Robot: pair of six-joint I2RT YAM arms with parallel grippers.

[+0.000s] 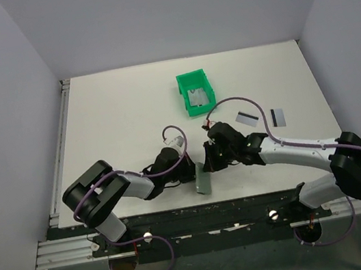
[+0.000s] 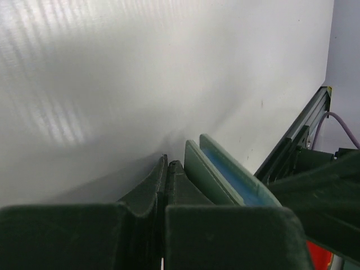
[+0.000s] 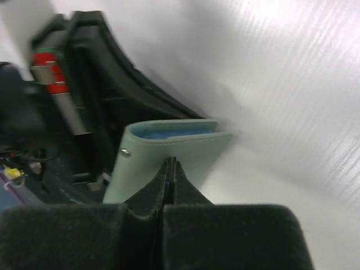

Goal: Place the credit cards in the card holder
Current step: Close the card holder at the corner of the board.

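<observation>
The grey-green card holder [image 1: 203, 181] stands on edge near the table's front edge, folded almost shut, with blue pockets showing inside [image 2: 225, 171] [image 3: 169, 149]. My left gripper [image 1: 189, 172] [image 2: 167, 163] is shut and empty, and the holder leans just right of its fingers. My right gripper [image 1: 210, 160] [image 3: 170, 161] is shut, its tips against the holder's outer face. Two silvery credit cards with black stripes [image 1: 247, 118] [image 1: 278, 116] lie flat on the table to the right. Another card [image 1: 196, 96] lies in the green bin.
The bright green plastic bin [image 1: 192, 77] stands at the middle back of the white table. The black table rail [image 2: 298, 140] and arm bases run along the front edge just in front of the holder. Purple cables loop over both arms.
</observation>
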